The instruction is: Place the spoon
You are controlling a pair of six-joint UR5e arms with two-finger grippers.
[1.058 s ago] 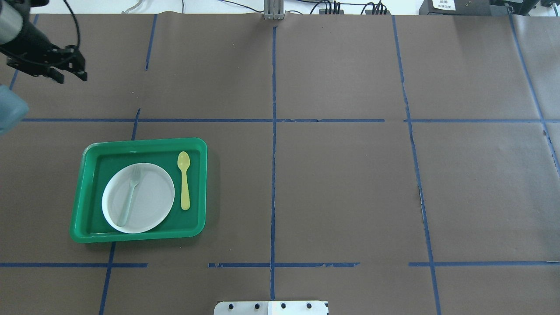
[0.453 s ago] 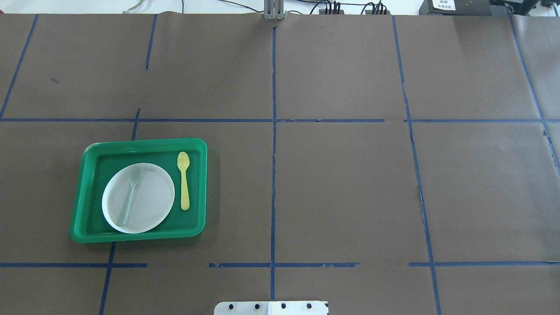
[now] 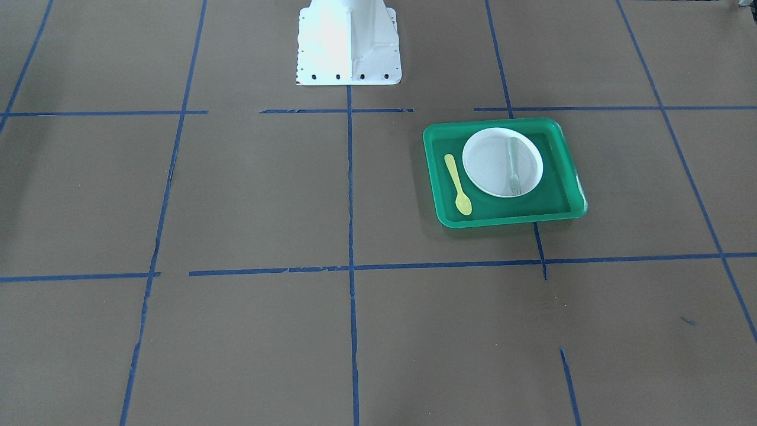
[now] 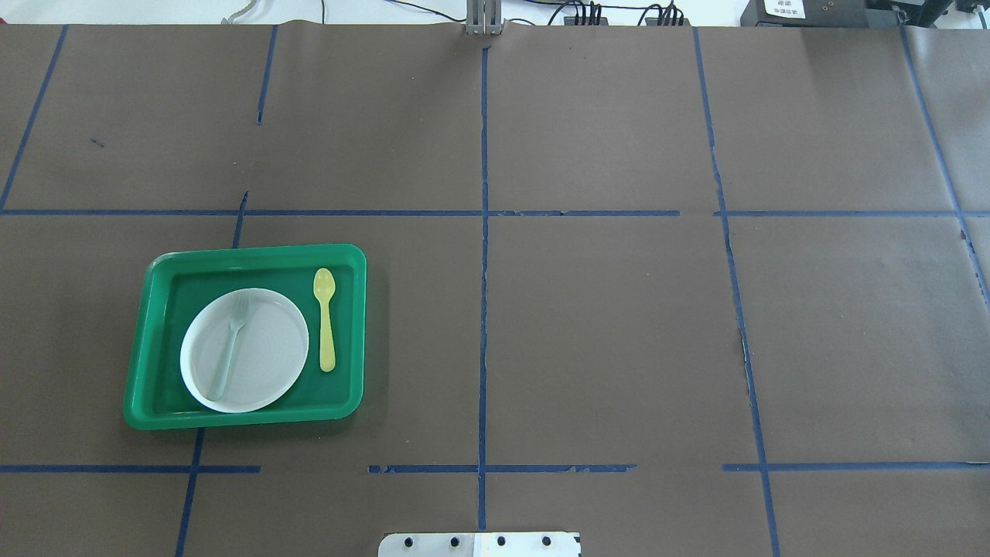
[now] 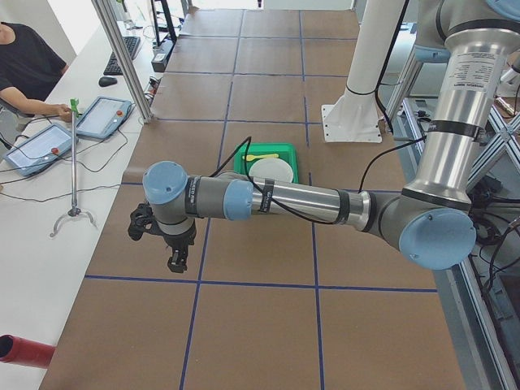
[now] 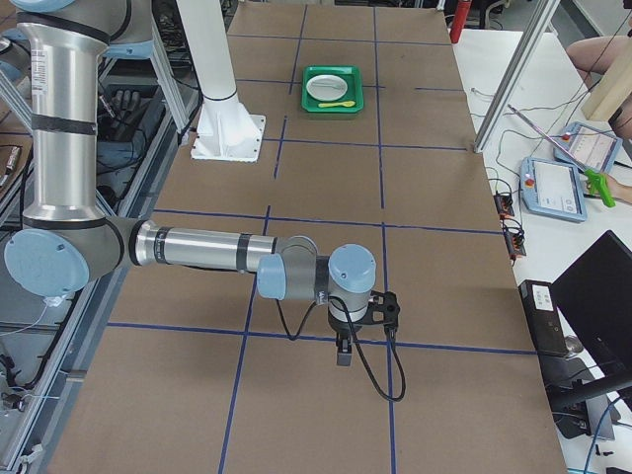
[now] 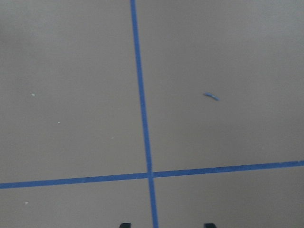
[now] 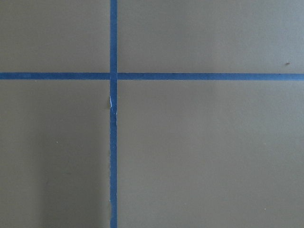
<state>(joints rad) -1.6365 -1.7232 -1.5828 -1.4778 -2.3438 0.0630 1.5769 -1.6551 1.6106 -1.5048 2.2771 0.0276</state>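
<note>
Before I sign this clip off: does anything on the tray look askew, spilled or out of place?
Nothing stands out. The spoon lies flat in the green tray beside the white plate, roughly parallel to the fork resting on the plate. Nothing is spilled.

Brown paper surface (image 4: pixel 619 348), blue tape grid (image 4: pixel 483 232).
Beside the surface sits a white desk (image 5: pixel 49 187) with two tablets (image 5: pixel 106 116); a metal post (image 5: pixel 122 57) rises at the surface's edge.
</note>
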